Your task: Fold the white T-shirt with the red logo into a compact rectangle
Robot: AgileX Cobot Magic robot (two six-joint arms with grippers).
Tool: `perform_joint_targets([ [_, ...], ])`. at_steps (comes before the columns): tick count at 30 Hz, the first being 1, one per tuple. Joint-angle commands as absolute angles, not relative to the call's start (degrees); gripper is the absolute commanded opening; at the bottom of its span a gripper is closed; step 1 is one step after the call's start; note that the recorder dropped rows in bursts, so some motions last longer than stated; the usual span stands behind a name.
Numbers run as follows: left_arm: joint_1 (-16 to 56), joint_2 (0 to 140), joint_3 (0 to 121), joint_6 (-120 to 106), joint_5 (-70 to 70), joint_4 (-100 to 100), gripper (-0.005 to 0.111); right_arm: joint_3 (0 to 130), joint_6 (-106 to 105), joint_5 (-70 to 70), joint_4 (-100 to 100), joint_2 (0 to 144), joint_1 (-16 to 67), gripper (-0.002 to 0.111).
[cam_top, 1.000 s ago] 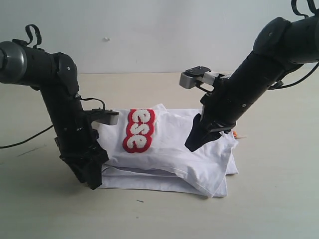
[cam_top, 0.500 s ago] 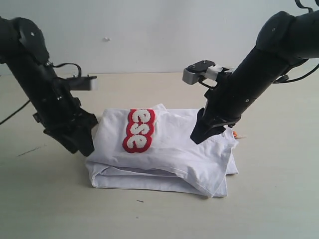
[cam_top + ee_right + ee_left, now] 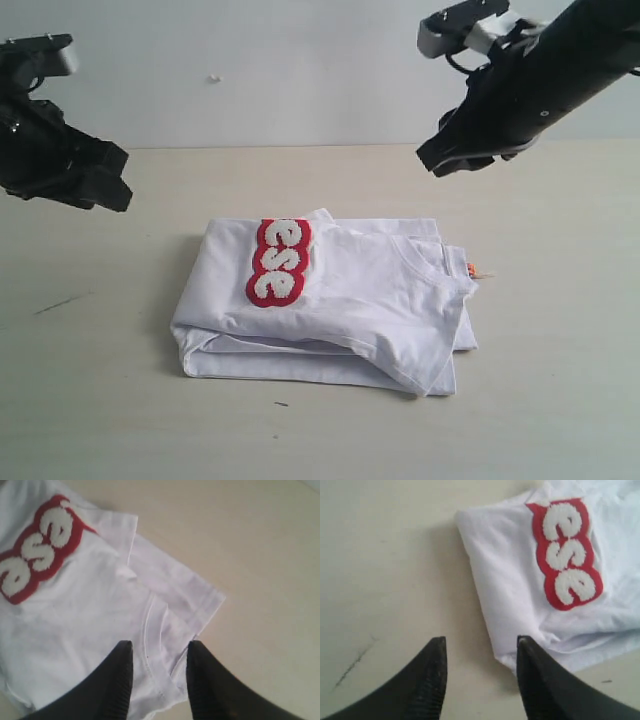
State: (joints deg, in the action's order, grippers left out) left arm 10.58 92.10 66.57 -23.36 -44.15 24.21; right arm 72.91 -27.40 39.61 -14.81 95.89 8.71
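Note:
The white T-shirt point(image 3: 340, 300) lies folded in a layered rectangle in the middle of the table, the red logo point(image 3: 277, 261) on top near its left end. An orange neck tag point(image 3: 473, 271) pokes out at its right edge. My left gripper point(image 3: 100, 180) hangs in the air up and to the left of the shirt, open and empty point(image 3: 481, 647). High above the shirt's right end, my right gripper point(image 3: 450, 160) is open too, holding nothing point(image 3: 158, 650). The shirt's collar point(image 3: 150, 645) shows far below its fingers.
The beige table point(image 3: 100, 400) runs all round the shirt, with a dark scuff mark point(image 3: 60, 303) to the left. A pale wall point(image 3: 300, 70) stands behind.
Both grippers have let go of the shirt and risen away from it, the left one up and leftward, the right one up and rightward. The folded shirt has settled flat.

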Motion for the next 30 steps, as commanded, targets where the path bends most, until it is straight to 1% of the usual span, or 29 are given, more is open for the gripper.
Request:
perform_joint_targets([
  [1, 10.47, 85.05, 58.79, -23.54, -34.1, 24.74, 0.044, 72.91, -23.17, 37.7, -14.21, 92.43, 8.63, 0.036],
  [6, 10.47, 77.52, 51.04, -23.54, -25.9, 26.17, 0.044, 70.95, -20.07, 34.5, -12.43, 88.2, 8.63, 0.036],
  [16, 10.47, 60.46, 38.49, -23.71, -16.26, 29.61, 0.044, 57.16, -17.81, 21.67, -10.76, 71.84, 8.63, 0.036],
  [23, 10.47, 48.45, 31.74, -23.71, -15.33, 30.7, 0.044, 48.32, -16.83, 17.01, -10.71, 60.62, 8.63, 0.036],
  [30, 10.47, 35.04, 24.54, -23.71, -15.24, 33.68, 0.044, 36.8, -14.86, 10.74, -10.71, 47.63, 8.63, 0.036],
])
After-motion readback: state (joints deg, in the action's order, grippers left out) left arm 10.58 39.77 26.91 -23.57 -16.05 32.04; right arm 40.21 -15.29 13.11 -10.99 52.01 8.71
